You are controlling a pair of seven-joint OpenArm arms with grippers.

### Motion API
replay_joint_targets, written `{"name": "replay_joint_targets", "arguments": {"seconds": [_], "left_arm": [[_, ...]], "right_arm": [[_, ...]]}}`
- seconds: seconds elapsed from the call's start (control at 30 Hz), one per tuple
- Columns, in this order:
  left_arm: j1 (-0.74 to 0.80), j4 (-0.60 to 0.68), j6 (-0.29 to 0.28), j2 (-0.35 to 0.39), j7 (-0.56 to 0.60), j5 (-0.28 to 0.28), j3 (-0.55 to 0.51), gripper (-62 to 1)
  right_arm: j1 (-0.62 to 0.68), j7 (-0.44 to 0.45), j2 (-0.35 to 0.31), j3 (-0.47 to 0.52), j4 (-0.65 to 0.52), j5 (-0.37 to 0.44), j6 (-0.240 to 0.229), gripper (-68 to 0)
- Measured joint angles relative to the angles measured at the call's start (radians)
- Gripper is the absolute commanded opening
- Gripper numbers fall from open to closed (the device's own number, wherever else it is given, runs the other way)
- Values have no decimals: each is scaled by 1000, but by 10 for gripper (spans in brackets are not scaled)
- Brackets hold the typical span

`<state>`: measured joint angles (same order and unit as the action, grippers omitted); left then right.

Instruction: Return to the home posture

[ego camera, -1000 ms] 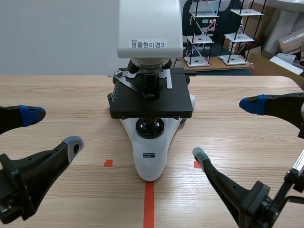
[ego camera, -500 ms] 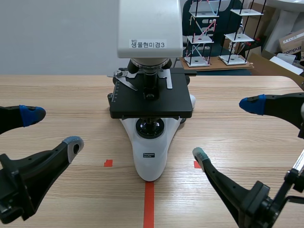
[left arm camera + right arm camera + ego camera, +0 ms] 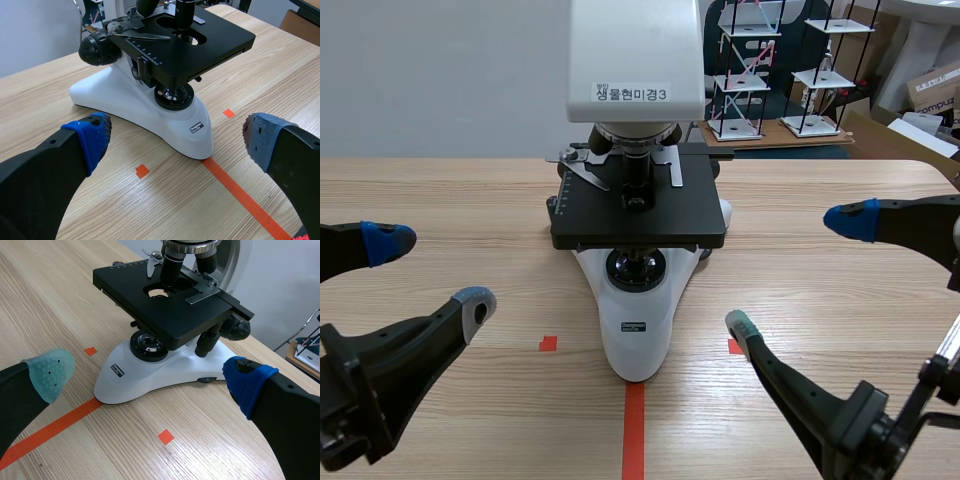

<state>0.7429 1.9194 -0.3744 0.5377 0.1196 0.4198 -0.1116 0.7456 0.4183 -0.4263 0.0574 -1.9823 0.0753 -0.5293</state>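
— While the microscope (image 3: pixel 638 250) is standing at the middle of the counter (image 3: pixel 440 190), where are the two arms sitting?

— Both are lying low along the counter's near edge. The left end effector (image 3: pixel 430 270) is hanging toward the near left corner and the right end effector (image 3: pixel 795 272) toward the near right. Each is gaping wide and gripping nothing.

— Which way is the microscope lying from them?

— It is sitting between them, ahead and inward of each. Its long base is running from the near edge toward the far edge, in line with the orange tape line (image 3: pixel 633 430). Neither arm is looking nearer, and both are standing well apart from it.

— Is anything blocking the way home?

— Nothing seems to be. Judging by the mirrored pose, the arms appear to be at or near home. White model racks (image 3: pixel 750 70) are standing beyond the far edge.
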Motion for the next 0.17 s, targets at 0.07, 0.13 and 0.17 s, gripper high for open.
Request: {"name": "replay_joint_targets", "arguments": {"seconds": [0.07, 0.13, 0.17], "left_arm": [[0, 0, 0, 0, 0, 0, 0, -56], [0, 0, 0, 0, 0, 0, 0, -56], [0, 0, 0, 0, 0, 0, 0, -56]], "right_arm": [[0, 0, 0, 0, 0, 0, 0, 4], [0, 0, 0, 0, 0, 0, 0, 4], [0, 0, 0, 0, 0, 0, 0, 4]]}}
